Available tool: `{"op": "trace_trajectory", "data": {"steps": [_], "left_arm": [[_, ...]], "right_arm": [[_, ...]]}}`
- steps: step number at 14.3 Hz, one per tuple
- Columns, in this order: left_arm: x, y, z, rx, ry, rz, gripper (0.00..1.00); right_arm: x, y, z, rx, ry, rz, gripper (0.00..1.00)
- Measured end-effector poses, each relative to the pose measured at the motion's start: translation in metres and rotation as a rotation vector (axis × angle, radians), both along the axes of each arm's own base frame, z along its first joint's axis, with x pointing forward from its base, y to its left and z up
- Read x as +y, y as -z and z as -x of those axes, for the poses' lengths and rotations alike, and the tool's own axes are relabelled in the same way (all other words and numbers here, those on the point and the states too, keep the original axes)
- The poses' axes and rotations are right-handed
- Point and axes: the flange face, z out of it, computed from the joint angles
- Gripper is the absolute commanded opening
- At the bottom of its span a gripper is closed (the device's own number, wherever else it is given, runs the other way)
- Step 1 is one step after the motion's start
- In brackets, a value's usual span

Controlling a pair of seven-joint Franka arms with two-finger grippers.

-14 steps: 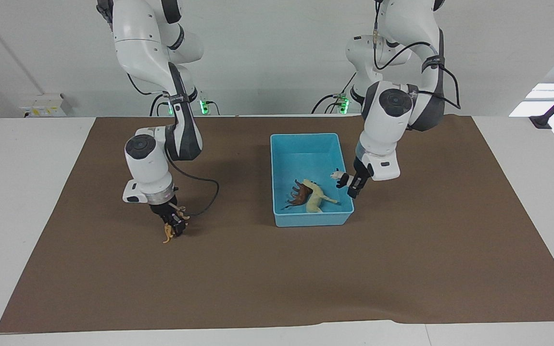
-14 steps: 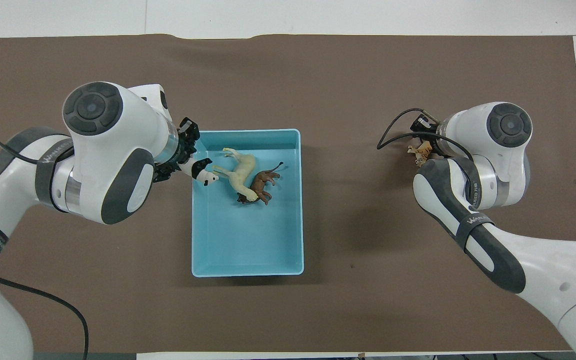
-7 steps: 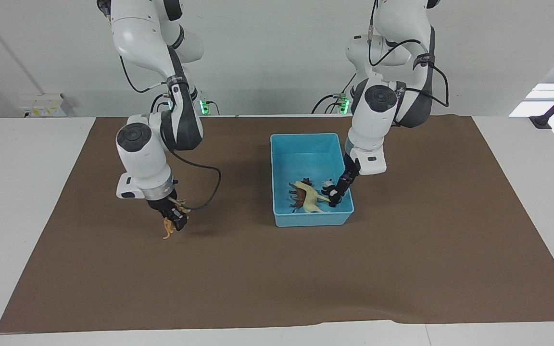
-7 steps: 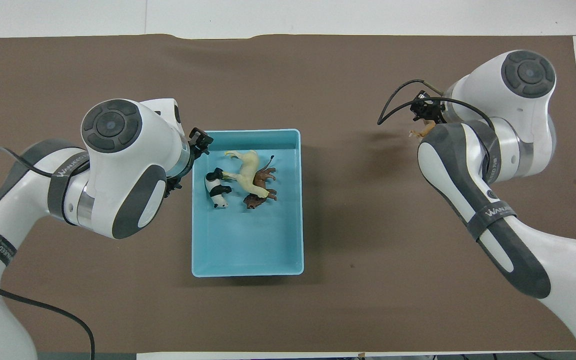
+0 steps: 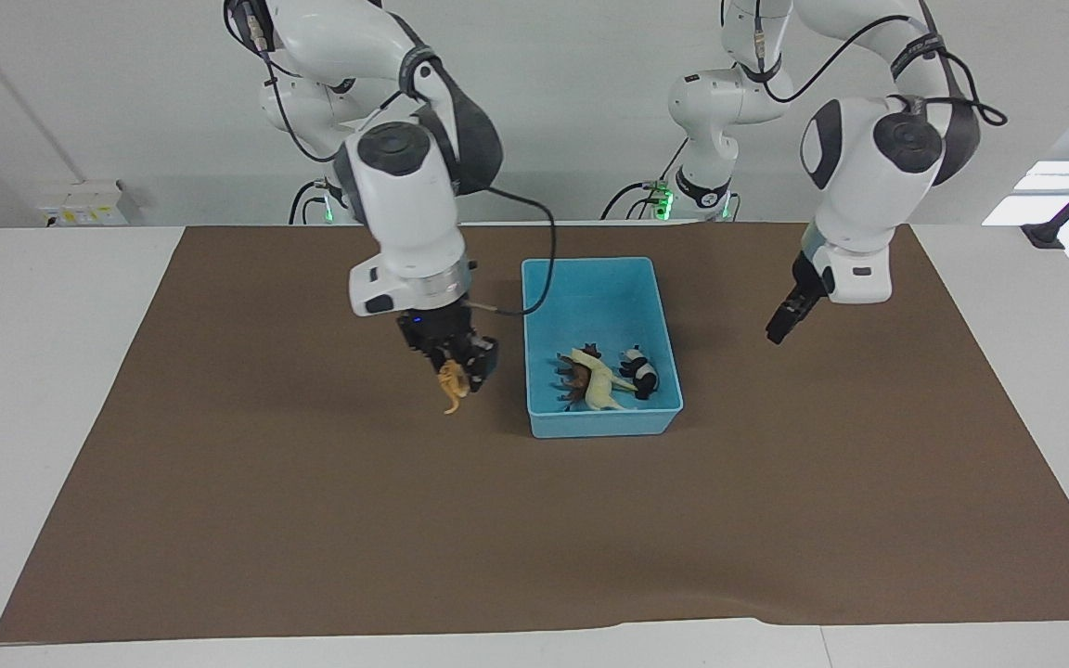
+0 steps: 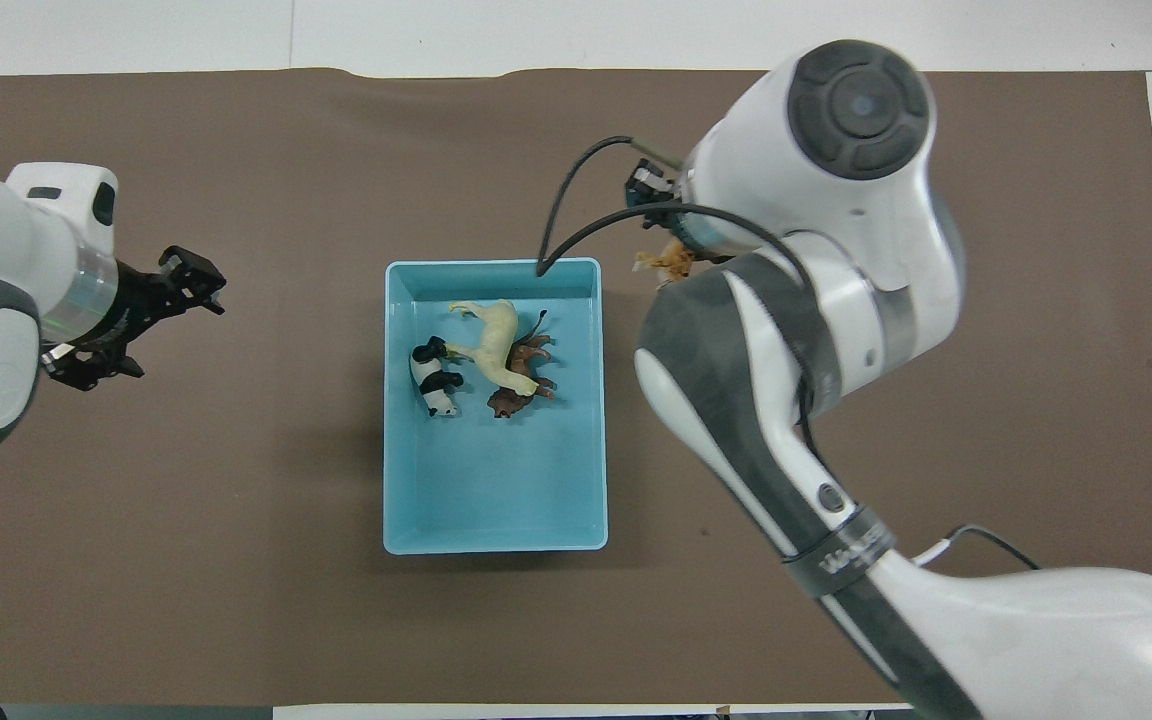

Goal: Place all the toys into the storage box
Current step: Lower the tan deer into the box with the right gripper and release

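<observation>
The light-blue storage box (image 5: 604, 423) (image 6: 496, 500) stands mid-mat. Inside it, at the end farther from the robots, lie the cream-white horse (image 5: 598, 385) (image 6: 496, 340), the brown lion (image 5: 574, 382) (image 6: 521, 385) partly under the horse, and the black-and-white panda (image 5: 641, 371) (image 6: 433, 380). My right gripper (image 5: 460, 366) hangs in the air beside the box, over the mat toward the right arm's end, shut on the orange tiger (image 5: 452, 384) (image 6: 671, 262). My left gripper (image 5: 779, 327) (image 6: 168, 330) is open and holds nothing, raised over the mat toward the left arm's end.
A brown mat (image 5: 312, 538) covers most of the white table (image 5: 33, 390). The right arm's black cable (image 5: 534, 278) loops over the box's rim. The right arm's forearm (image 6: 786, 380) hides part of the mat in the overhead view.
The left gripper opened, dropped the panda into the box, then rose and drew away toward its own end. The right gripper carried the tiger across the mat to beside the box.
</observation>
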Motion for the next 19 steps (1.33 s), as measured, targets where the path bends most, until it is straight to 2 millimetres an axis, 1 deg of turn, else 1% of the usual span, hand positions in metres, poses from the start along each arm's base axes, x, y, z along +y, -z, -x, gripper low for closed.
{"op": "trace_trajectory", "data": {"steps": [1,2,3,4,5,6,7,8,9,10,12,14,16,17,18,19], "left_arm": [[0.011,-0.01,0.003,0.005,0.051,0.0,1.0],[0.02,-0.019,0.007,0.013,0.098,0.0,1.0],[0.029,-0.025,0.012,0.027,0.148,0.0,1.0],[0.036,-0.031,0.017,0.049,0.212,0.004,1.0],[0.044,-0.036,0.021,0.077,0.302,0.012,1.0],[0.05,-0.04,0.023,0.097,0.387,0.022,1.0],[0.058,-0.043,0.024,0.107,0.449,0.031,1.0],[0.062,-0.045,0.024,0.109,0.485,0.036,1.0],[0.062,-0.046,0.024,0.111,0.507,0.038,1.0],[0.06,-0.045,0.024,0.117,0.521,0.04,1.0],[0.055,-0.038,0.026,0.132,0.535,0.043,1.0],[0.046,-0.034,0.027,0.139,0.554,0.043,1.0],[0.039,-0.03,0.026,0.131,0.606,0.043,1.0],[0.039,-0.028,0.026,0.128,0.648,0.047,1.0],[0.043,-0.027,0.026,0.129,0.674,0.052,1.0],[0.048,-0.028,0.026,0.126,0.682,0.063,1.0]], "right_arm": [[0.037,0.0,0.014,-0.003,-0.036,-0.009,0.0],[0.07,0.005,0.029,0.001,-0.069,-0.012,0.0],[0.101,0.015,0.044,0.006,-0.097,-0.015,0.0],[0.129,0.029,0.057,0.006,-0.12,-0.021,0.0],[0.157,0.05,0.07,0.007,-0.142,-0.025,0.0],[0.175,0.073,0.078,0.012,-0.159,-0.02,0.0],[0.185,0.098,0.083,0.018,-0.173,-0.008,0.48],[0.189,0.12,0.085,0.027,-0.179,0.001,0.99],[0.189,0.133,0.085,0.039,-0.177,0.01,1.0],[0.186,0.137,0.083,0.043,-0.168,0.013,1.0],[0.182,0.127,0.08,0.049,-0.14,0.017,1.0],[0.175,0.111,0.078,0.08,-0.123,0.043,1.0],[0.159,0.084,0.068,0.089,-0.092,0.059,1.0],[0.143,0.065,0.058,0.073,-0.067,0.054,1.0],[0.121,0.043,0.046,0.06,-0.038,0.052,1.0],[0.091,0.02,0.033,0.05,-0.023,0.054,1.0]]}}
